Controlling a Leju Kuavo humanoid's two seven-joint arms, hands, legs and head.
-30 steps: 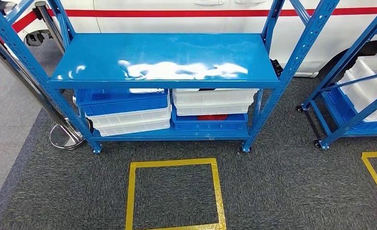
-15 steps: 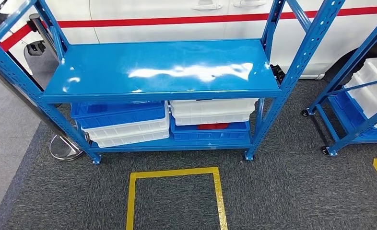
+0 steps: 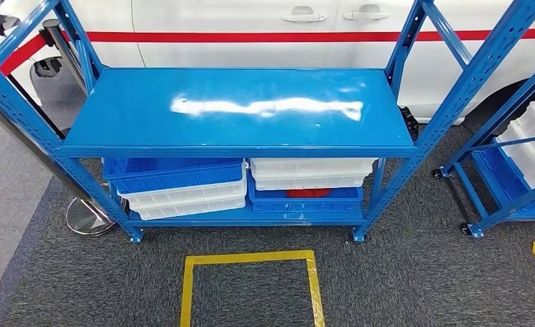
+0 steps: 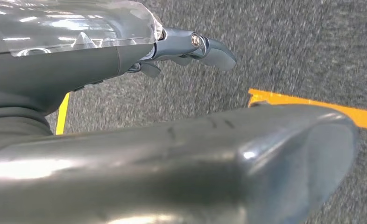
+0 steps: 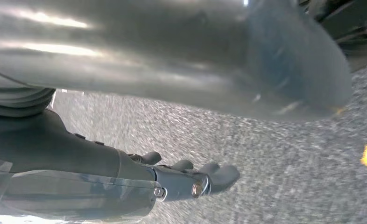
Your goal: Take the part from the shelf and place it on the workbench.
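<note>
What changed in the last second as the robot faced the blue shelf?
Only the camera moved: the whole view shifted, so the shelf sits lower in the picture and more of the white van shows behind it. The bins stayed stacked under the shelf top. Both hands, left hand and right hand, hang over the carpet holding nothing.

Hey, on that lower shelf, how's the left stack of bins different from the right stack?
The left stack has a blue bin on top with white bins under it; the right stack is reversed, white bins on top of a blue one. Something red shows in the right stack's blue bin; nothing red shows in the left stack. The left stack sits slightly askew, the right stack squarer. Both rest side by side on the blue rack's bottom shelf.
</note>
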